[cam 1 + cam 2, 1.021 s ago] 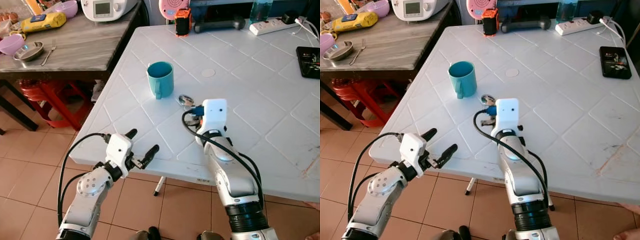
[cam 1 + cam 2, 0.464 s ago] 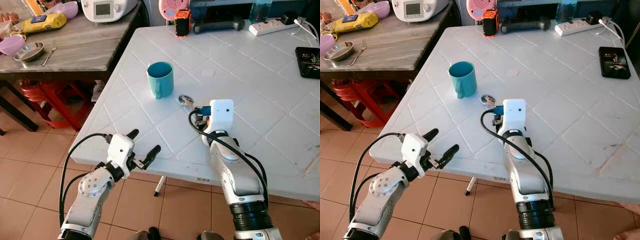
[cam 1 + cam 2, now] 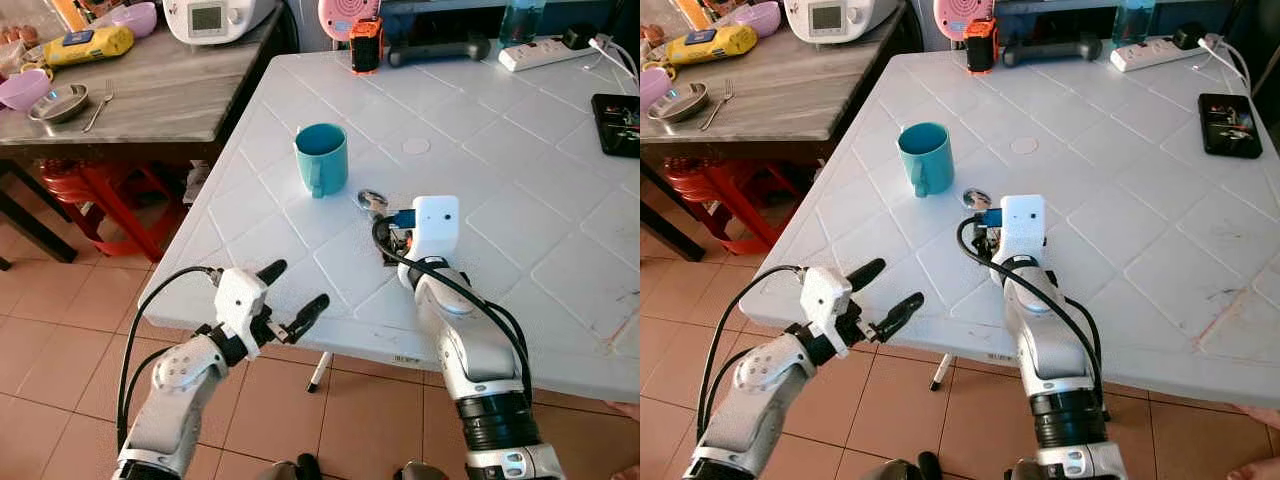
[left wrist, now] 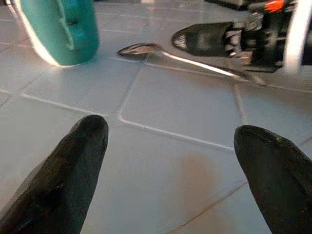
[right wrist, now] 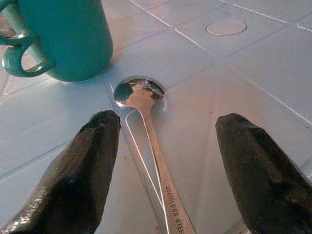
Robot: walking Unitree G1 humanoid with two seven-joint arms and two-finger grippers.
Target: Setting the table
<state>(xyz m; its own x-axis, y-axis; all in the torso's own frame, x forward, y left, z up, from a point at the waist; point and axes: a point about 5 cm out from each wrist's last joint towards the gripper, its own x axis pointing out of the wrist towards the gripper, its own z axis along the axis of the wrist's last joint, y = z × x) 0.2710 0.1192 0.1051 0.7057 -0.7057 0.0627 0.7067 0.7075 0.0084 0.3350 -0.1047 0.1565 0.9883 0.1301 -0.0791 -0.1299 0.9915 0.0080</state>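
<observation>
Two open grippers: the right gripper [image 5: 163,175] straddles the spoon [image 5: 146,122] lying flat on the table [image 3: 520,250] beside the mug [image 3: 321,157]; the left gripper [image 3: 292,297] hovers empty at the edge. Closing may skid the thin handle or knock the mug

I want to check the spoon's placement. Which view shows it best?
The right wrist view: the handle of the spoon lies between the open fingers, the bowl just beyond their tips. The left wrist view shows it sidelong; the eye views show little beyond its bowl.
</observation>
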